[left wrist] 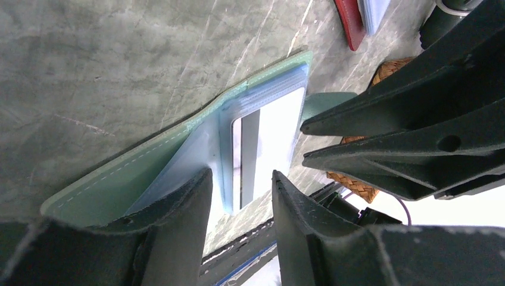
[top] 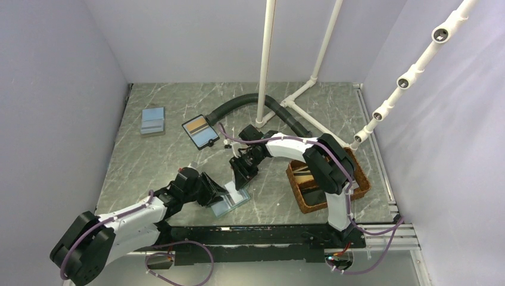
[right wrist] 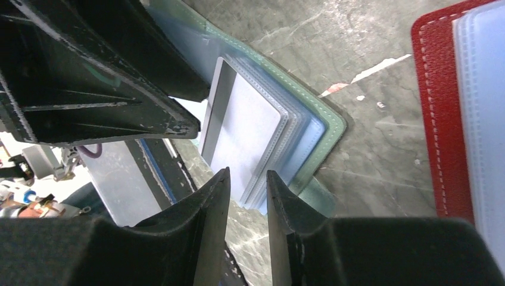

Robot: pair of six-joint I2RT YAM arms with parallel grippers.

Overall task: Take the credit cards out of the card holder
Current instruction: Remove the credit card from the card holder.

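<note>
Left gripper [left wrist: 239,179], right gripper [right wrist: 248,176]: jaws slightly apart

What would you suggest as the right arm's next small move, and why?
Probably ease the right gripper forward and close on the striped card: its near edge lies already between the open fingers.

Card holder [top: 233,201] (pale blue-green) lies flat left of wicker basket [top: 312,205].

The grey-green marbled table [top: 149,164] is carrying a teal card holder [top: 231,201] lying open near its front edge, a blue holder [top: 153,121] and a dark-edged holder [top: 200,131] lying farther back, and a wicker basket [top: 312,207] sitting at the right.
</note>
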